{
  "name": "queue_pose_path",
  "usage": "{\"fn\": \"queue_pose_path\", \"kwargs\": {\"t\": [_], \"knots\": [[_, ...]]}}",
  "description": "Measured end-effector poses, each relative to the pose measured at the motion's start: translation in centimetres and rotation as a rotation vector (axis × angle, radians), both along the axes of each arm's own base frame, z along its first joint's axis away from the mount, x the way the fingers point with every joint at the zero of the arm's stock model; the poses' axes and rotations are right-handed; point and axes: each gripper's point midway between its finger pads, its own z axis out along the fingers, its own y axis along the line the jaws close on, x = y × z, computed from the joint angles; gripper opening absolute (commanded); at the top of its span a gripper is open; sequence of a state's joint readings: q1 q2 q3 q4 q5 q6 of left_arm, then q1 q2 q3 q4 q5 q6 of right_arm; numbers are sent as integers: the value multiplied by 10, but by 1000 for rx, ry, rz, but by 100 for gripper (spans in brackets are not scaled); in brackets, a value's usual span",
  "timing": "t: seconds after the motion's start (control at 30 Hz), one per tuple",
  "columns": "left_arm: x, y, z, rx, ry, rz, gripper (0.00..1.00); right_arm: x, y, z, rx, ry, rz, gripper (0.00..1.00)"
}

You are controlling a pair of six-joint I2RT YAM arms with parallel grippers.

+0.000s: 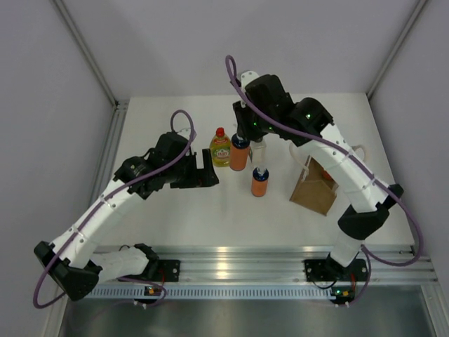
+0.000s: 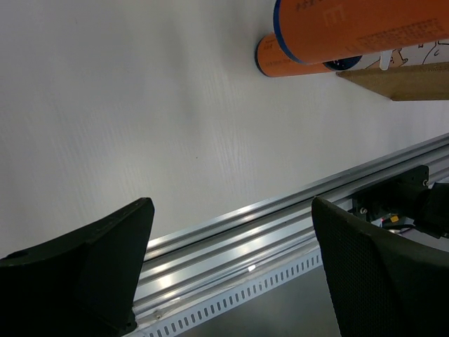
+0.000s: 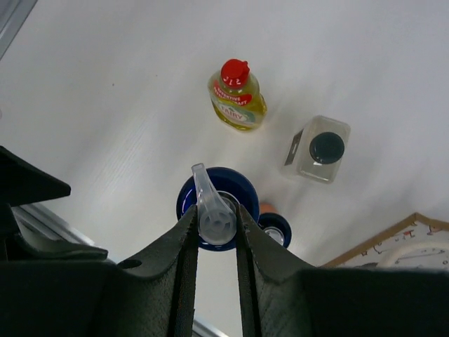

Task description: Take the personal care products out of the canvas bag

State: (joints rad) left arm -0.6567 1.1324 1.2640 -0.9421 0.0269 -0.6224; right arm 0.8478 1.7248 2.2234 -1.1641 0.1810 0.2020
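My right gripper (image 3: 217, 219) is shut on the clear pump top of an orange bottle (image 1: 239, 156) with a blue top (image 3: 214, 200), held upright at mid-table; it is lifted clear of the table. A second orange bottle (image 1: 259, 182) stands just in front of it. The yellow-green bottle with a red cap (image 1: 220, 149) stands left of it, the whitish bottle with a dark cap (image 3: 319, 149) right of it. The canvas bag (image 1: 314, 188) stands to the right under the right arm. My left gripper (image 1: 203, 172) is open and empty, left of the bottles. The third orange bottle is partly in view in the bag.
An aluminium rail (image 1: 280, 260) runs along the table's near edge, also seen in the left wrist view (image 2: 266, 232). Grey walls close the left, back and right sides. The right arm (image 1: 337, 151) reaches over the bag.
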Motion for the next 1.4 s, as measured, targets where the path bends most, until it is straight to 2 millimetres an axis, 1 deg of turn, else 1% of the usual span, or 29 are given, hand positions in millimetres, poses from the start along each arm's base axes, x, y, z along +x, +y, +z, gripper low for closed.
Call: {"fn": "queue_pose_path", "kwargs": {"t": [0.2,0.27,0.33,0.43,0.53,0.63,0.83,0.93,0.97,1.0,1.03,1.07,1.17,1.3,1.4], "knots": [[0,6,-2,12,-11,25,98,21,27,-12,17,-35,17,0],[0,8,-2,15,-18,32,98,27,35,-24,8,-35,24,0],[0,10,-1,16,-25,37,98,34,44,-39,-3,-29,29,0],[-1,11,2,11,-34,38,98,42,54,-68,-36,-12,40,0],[-2,13,4,6,-44,41,98,44,59,-97,-77,7,57,0],[-3,13,6,2,-49,41,98,44,61,-121,-107,21,75,0],[-4,14,8,-5,-56,43,98,39,61,-156,-138,60,98,0],[-4,14,9,-8,-56,44,98,36,59,-171,-155,83,103,14],[-4,14,9,-8,-56,45,98,37,62,-171,-142,75,105,25],[-4,14,9,-9,-56,45,98,38,64,-170,-132,69,104,30],[-4,14,9,-9,-56,45,98,38,65,-172,-126,70,102,32],[-5,14,9,-9,-56,45,98,39,66,-173,-121,69,100,37],[-5,14,9,-11,-55,42,98,38,66,-174,-110,64,100,46],[-7,12,9,-19,-48,30,98,35,60,-169,-100,56,90,50],[-10,9,10,-32,-37,14,98,31,48,-151,-59,42,61,53]]}}
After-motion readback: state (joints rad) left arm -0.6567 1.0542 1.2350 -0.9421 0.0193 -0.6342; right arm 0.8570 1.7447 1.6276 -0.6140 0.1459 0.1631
